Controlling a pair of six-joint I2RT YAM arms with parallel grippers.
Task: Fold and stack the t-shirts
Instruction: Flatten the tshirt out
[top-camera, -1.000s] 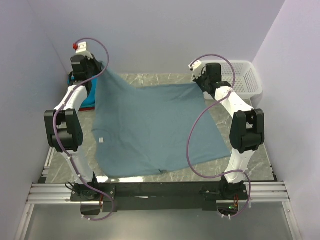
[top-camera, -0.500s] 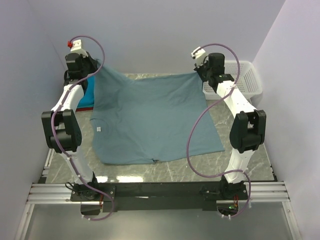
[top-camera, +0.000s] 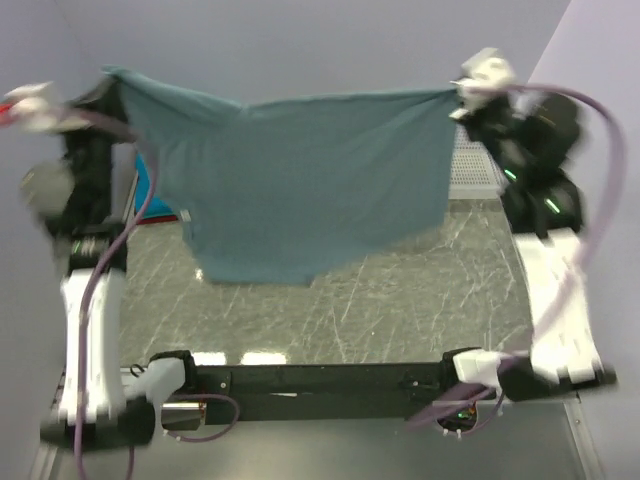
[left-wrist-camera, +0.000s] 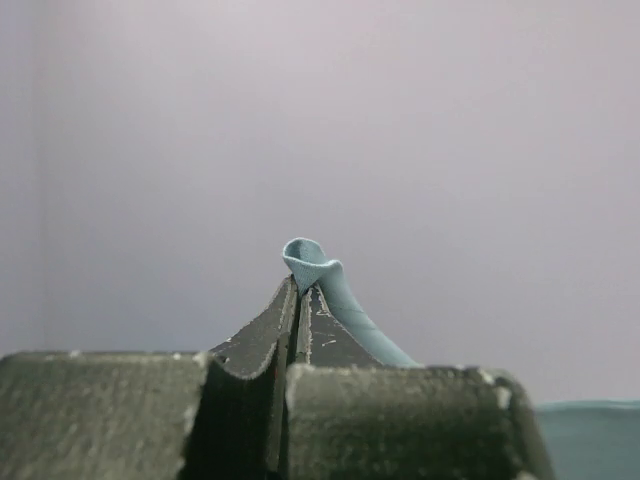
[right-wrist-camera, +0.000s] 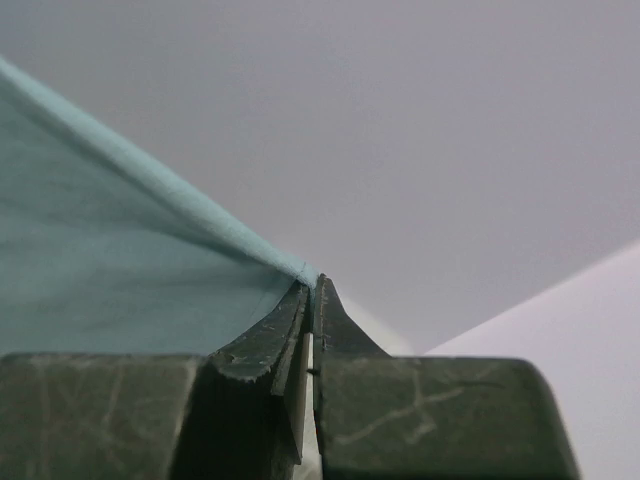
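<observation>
We see tee (top-camera: 300, 190) hung across upper frame, stretched between both claws, hem seemingly off table (top-camera: 380, 300)
Left claw (left-wrist-camera: 298, 292) clamped on tiny curled corner; right claw (right-wrist-camera: 312, 292) clamped on seam edge
Our worry: left's thin pinch slips under tension, tee drops crumpled
Cloth soft, matte grey-blue knit, sagging mid-span; table glossy, marbled

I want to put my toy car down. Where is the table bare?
The marble table is bare between the hanging grey-blue t-shirt and the black rail, from left arm to right arm. Behind the shirt is hidden; the white basket crowds the far right.
</observation>
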